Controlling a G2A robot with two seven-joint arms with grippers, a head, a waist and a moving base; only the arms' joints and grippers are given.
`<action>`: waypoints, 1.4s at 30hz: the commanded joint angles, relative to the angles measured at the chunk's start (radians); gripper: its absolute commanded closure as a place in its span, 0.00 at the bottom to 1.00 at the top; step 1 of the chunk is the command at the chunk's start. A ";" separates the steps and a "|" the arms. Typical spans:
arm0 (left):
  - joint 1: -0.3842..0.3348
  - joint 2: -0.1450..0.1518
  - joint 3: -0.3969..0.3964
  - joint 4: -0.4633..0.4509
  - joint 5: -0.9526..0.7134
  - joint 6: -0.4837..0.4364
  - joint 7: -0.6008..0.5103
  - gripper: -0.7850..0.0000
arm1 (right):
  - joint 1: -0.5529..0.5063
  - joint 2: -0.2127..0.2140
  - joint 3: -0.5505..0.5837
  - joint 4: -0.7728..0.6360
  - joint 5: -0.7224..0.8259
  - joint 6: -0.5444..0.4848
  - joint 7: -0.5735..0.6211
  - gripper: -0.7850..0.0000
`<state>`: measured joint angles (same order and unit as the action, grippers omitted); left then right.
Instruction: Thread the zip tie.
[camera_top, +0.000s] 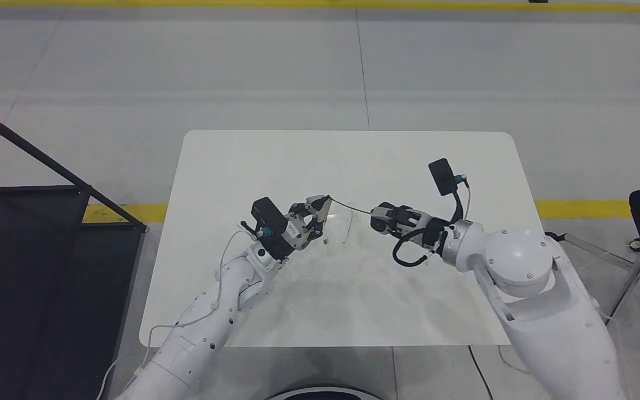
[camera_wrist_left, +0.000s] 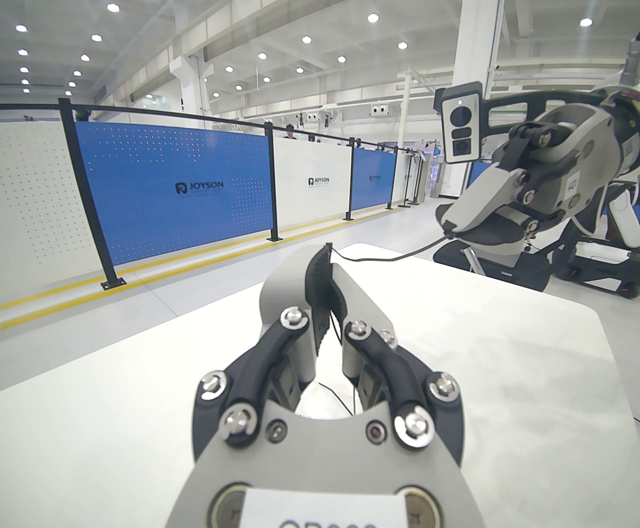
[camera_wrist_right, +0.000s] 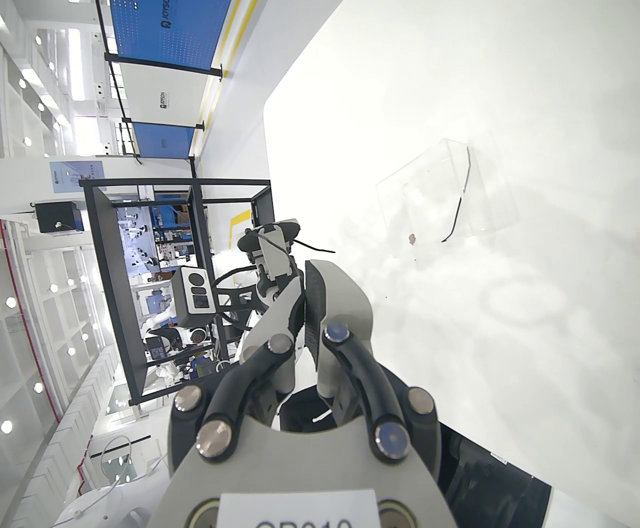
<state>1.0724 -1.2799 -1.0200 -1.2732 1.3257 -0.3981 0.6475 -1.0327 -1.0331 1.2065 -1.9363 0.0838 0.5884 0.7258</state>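
- Zip tie (camera_top: 350, 206): thin black strip held in the air above the white table (camera_top: 450, 290), running between the two grippers near the table's middle.
- Left gripper (camera_top: 320, 208): jaws closed on one end of the tie. In the left wrist view the ribbed pads (camera_wrist_left: 320, 280) are pressed together, and the strip leaves at the tips.
- From there the tie sags slightly, then rises to the other arm.
- Right gripper (camera_top: 378, 215): fingers brought together at the tips and pinching the far end of the tie. The left wrist view shows the strip entering right at the tip.
- In the right wrist view its own pads are closed. I cannot make out the pinch point from that angle.
- The grippers face each other tip to tip. They are near but apart, with only the tie bridging them.
- The right wrist view shows a short black tail sticking out past the left gripper. I cannot tell whether it is the free end or part of a loop.
- A thin black strand shows through the gap behind the left fingers. I cannot tell whether it belongs to the same tie.
- Clear box (camera_top: 338, 235): sits on the table just below the span, close to the left gripper and touching neither gripper.
- Black strip (camera_wrist_right: 462, 200): bent, seen inside the clear box.
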 joint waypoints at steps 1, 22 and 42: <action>0.000 0.000 0.000 0.000 0.000 0.000 0.000 1.00 | 0.004 -0.001 -0.002 0.003 0.006 -0.004 -0.005 1.00; 0.000 0.000 0.000 0.000 0.000 0.000 0.000 1.00 | -0.035 -0.007 0.019 -0.011 0.055 -0.110 -0.057 1.00; 0.021 -0.001 -0.024 -0.046 -0.001 -0.004 -0.050 1.00 | -0.130 0.006 0.070 -0.078 0.015 -0.088 -0.054 1.00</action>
<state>1.0928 -1.2806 -1.0434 -1.3187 1.3241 -0.4021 0.5979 -1.1646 -1.0267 1.2762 -2.0154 0.0989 0.4952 0.6695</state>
